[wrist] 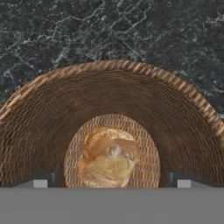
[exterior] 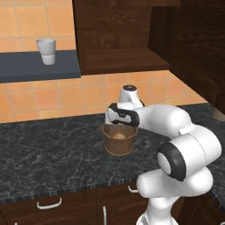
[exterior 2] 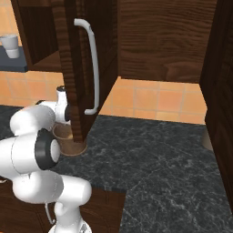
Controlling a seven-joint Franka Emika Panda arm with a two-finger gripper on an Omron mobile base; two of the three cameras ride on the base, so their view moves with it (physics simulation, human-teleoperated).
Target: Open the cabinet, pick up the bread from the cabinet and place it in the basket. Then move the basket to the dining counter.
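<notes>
We see our white arm's claw (wrist: 109,183), jaws spread wide and gripping nothing, poised over the lumpy tan-brown bread roll (wrist: 108,156) resting on the floor of the round brown woven basket (wrist: 131,87), which stands on the black marbled desk (exterior: 44,149) below the opened dark wood-grain cabinet (exterior 2: 86,68).
</notes>
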